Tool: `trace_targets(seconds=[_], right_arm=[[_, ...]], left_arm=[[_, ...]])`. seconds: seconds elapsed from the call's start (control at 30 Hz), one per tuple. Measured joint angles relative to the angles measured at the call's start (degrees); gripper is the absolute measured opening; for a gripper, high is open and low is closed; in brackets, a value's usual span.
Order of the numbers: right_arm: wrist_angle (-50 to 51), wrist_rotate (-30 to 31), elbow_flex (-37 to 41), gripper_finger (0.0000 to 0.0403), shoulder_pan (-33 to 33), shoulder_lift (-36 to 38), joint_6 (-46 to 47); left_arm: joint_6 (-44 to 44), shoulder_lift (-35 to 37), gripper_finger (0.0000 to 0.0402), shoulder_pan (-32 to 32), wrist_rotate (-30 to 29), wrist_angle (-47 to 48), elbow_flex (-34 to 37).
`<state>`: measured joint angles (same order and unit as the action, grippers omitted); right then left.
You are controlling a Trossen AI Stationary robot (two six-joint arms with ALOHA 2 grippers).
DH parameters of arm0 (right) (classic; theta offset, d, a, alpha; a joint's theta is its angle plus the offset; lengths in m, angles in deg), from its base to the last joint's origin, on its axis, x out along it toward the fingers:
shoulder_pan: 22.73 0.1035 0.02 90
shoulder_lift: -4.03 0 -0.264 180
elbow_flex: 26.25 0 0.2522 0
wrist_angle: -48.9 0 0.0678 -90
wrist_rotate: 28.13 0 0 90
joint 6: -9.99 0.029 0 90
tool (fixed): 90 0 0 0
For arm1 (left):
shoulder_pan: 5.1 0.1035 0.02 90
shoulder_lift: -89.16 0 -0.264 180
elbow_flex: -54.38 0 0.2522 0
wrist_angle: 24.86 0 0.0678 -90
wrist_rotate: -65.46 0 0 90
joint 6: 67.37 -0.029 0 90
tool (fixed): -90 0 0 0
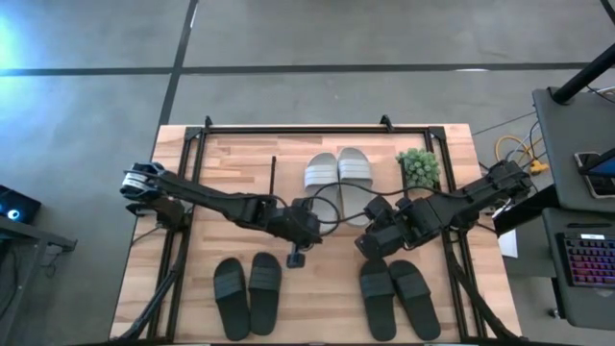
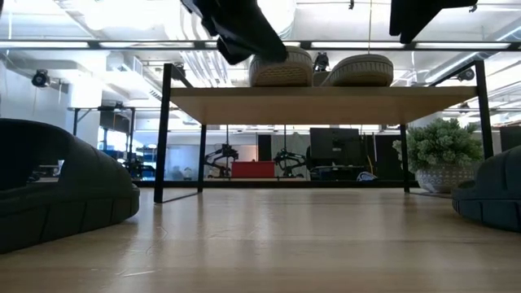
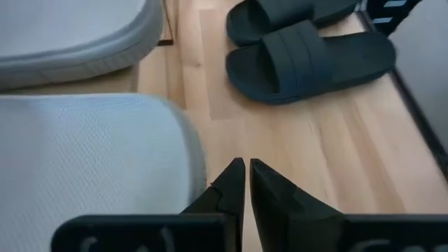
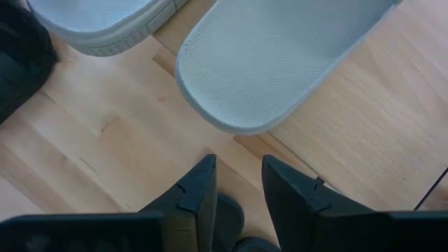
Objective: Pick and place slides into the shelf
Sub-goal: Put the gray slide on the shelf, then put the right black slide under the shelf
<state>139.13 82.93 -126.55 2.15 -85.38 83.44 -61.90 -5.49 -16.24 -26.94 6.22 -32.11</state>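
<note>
High view: the light grey pair [image 1: 338, 175] sits on the shelf [image 1: 240, 159] top, at twelve o'clock from both grippers. Two black pairs, one at seven o'clock [image 1: 247, 293] and one at five o'clock [image 1: 399, 296], wait on the table [image 1: 144, 250].

Low view: the grey soles rest on the top board; nothing shows on the level beneath it.

Left wrist view: the left gripper [image 3: 245, 175] hovers empty, fingers nearly closed.

Right wrist view: the right gripper [image 4: 238, 175] is released, holding nothing.

By my reading, one third is done.
</note>
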Motion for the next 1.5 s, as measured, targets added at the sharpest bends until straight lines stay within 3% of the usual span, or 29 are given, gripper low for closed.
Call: trace_targets(seconds=[0.27, 0.5, 0.6, 0.77, 0.9, 1.0, 1.1, 1.2, 1.33, 1.5], right_arm=[[0.0, 0.0, 0.0, 0.0095, 0.0, 0.0, -1.4], [-0.4, -0.5, 0.0, 0.0097, 0.1, 0.0, -1.2], [-0.4, -5.5, 0.0, 0.0093, 0.9, 0.0, -1.5], [-0.7, -12.3, 0.4, 0.008, 8.5, 0.0, 5.0], [-2.4, -8.9, 0.5, 0.0075, 18.1, -0.9, 17.9], [-5.0, -8.4, 0.5, 0.0088, 23.8, -3.3, 23.8], [-5.1, -17.0, 0.3, 0.0118, 27.0, -7.1, 23.6], [-4.1, -23.9, 0.3, 0.0153, 29.8, -10.9, 20.7], [-1.4, -24.1, -0.1, 0.0191, 33.2, -14.7, 18.6], [3.7, -23.0, -0.2, 0.0209, 35.2, -18.5, 14.6]], left_arm=[[-0.5, -0.3, 0.0008, 1.0, -6.1, -1.1, 0.0], [-1.3, 2.4, 0.0008, 0.6, -2.2, -1.0, -0.3], [-1.3, 5.7, 0.0008, -0.1, -1.3, -0.5, -0.2], [0.2, 12.4, 0.0009, -0.2, -5.5, 8.5, 0.0], [1.7, 18.9, 0.0009, -1.0, -10.6, 15.7, 1.4], [1.8, 23.1, 0.0009, -1.4, -14.7, 18.5, 3.2], [3.2, 27.0, 0.001, -1.9, -19.1, 19.3, 5.2], [5.4, 30.2, 0.0024, -2.1, -19.2, 20.5, 7.0], [10.2, 32.7, 0.006, -2.7, -19.4, 25.5, 8.2], [14.4, 34.7, 0.0107, -3.6, -19.3, 27.5, 11.1]])
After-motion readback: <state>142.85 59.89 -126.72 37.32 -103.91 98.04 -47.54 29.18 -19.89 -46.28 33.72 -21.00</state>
